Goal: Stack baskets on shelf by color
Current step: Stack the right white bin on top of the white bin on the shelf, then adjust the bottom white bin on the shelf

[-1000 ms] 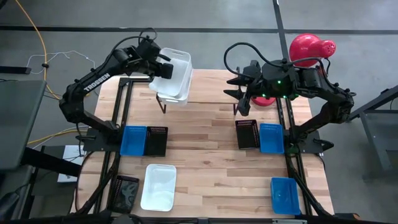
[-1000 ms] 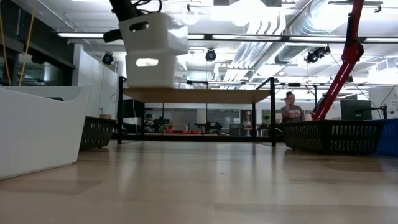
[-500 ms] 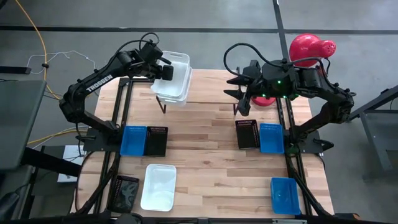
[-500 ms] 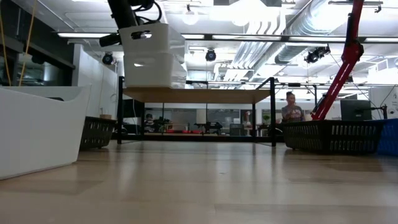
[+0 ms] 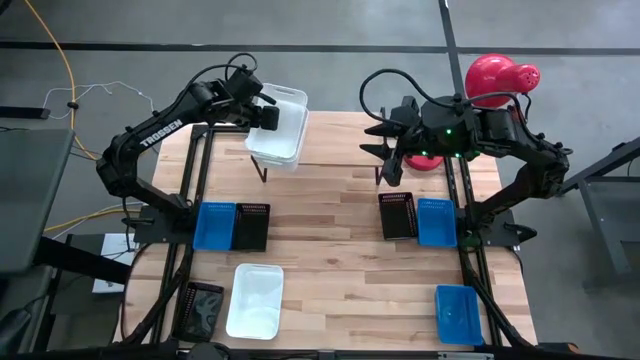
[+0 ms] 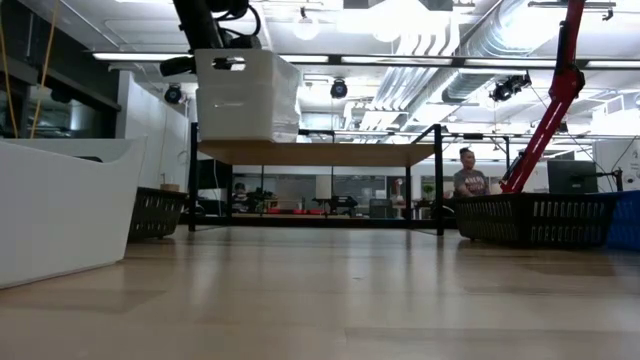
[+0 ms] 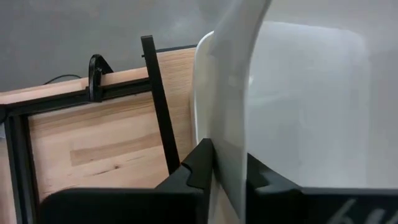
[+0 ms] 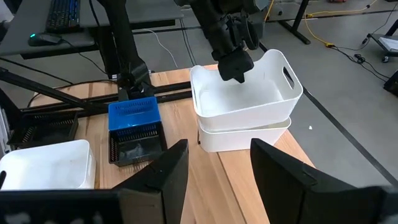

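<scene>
Two white baskets stand nested on the left end of the shelf (image 6: 320,152). The upper one (image 8: 245,93) sits inside the lower one (image 8: 245,135), and both show as one stack (image 6: 247,97) in the low view. My left gripper (image 5: 265,110) is shut on the upper basket's wall. My right gripper (image 8: 217,180) hangs open above the shelf's right end (image 5: 385,150), with nothing between its fingers. My left gripper holds the upper white basket by its left long wall (image 7: 230,155), at the rim. One finger (image 7: 199,165) is outside the wall and the other inside. The fingers slant down from the table's left. The basket sits upright, nested in the lower white basket.
Blue (image 5: 214,225) and black (image 5: 250,225) baskets stand at the table's left; a black (image 5: 398,215) and a blue one (image 5: 435,220) at its right. Near the front edge are a white basket (image 5: 255,300), a blue one (image 5: 458,312) and a black one (image 5: 203,308).
My left gripper has gone down a little with the upper white basket. The basket hung tilted above the lower one with its bottom at the lower one's rim. It now sits level inside it.
</scene>
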You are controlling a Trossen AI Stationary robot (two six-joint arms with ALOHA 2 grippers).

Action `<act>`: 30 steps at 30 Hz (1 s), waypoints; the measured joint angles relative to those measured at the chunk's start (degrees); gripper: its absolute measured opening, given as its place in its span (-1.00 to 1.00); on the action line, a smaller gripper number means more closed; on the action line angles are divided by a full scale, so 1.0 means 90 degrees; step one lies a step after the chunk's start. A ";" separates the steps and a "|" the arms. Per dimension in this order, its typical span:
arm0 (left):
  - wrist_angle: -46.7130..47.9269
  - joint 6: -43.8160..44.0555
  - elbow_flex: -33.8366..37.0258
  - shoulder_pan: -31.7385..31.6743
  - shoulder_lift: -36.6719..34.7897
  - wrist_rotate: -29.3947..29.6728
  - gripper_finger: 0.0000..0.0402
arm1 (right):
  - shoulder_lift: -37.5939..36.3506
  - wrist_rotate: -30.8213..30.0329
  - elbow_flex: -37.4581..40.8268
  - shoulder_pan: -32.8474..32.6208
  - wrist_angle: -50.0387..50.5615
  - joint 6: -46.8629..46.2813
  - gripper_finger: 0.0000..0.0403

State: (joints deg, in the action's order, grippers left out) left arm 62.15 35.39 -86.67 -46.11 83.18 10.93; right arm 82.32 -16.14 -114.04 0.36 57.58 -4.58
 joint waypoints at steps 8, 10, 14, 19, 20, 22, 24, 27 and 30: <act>-0.0004 -0.0063 0.0000 0.0000 0.0000 -0.0125 -0.55 | 0.0000 0.0000 0.0000 0.0000 0.0000 -0.0141 -0.20; -0.0001 -0.0170 -0.0020 0.0000 0.0000 -0.0207 -0.45 | 0.0000 0.0000 0.0000 0.0000 -0.0002 -0.0157 -0.20; 0.0000 -0.0437 -0.0241 -0.0036 -0.0021 -0.0347 -0.27 | 0.0000 0.0000 0.0000 0.0000 -0.0002 -0.0212 -0.20; 0.0003 -0.0906 -0.0666 -0.0092 -0.0154 -0.0424 -0.12 | 0.0000 0.0000 0.0000 0.0000 -0.0002 -0.0266 -0.20; 0.0015 -0.1077 -0.0709 -0.0092 -0.0221 -0.0525 -0.10 | 0.0000 0.0000 0.0000 0.0000 -0.0002 -0.0311 -0.20; 0.0048 -0.1481 -0.0719 -0.0036 -0.0418 -0.0757 -0.10 | 0.0000 0.0000 0.0000 0.0000 -0.0001 -0.0344 -0.20; 0.0065 -0.1941 -0.0643 0.0166 -0.0683 -0.0908 -0.14 | 0.0000 0.0000 0.0000 0.0000 -0.0002 -0.0348 -0.20; 0.0083 -0.2558 -0.0433 0.0732 -0.1169 -0.1019 -0.32 | 0.0000 0.0000 0.0000 0.0000 -0.0002 -0.0387 -0.20; 0.0056 -0.2914 -0.0237 0.1577 -0.1701 -0.1047 -0.63 | 0.0000 -0.0031 0.0000 0.0000 -0.0002 -0.0378 -0.20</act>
State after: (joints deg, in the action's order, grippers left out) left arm 62.65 9.17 -88.81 -31.92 67.87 1.51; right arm 82.32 -16.42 -114.04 0.36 57.56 -7.99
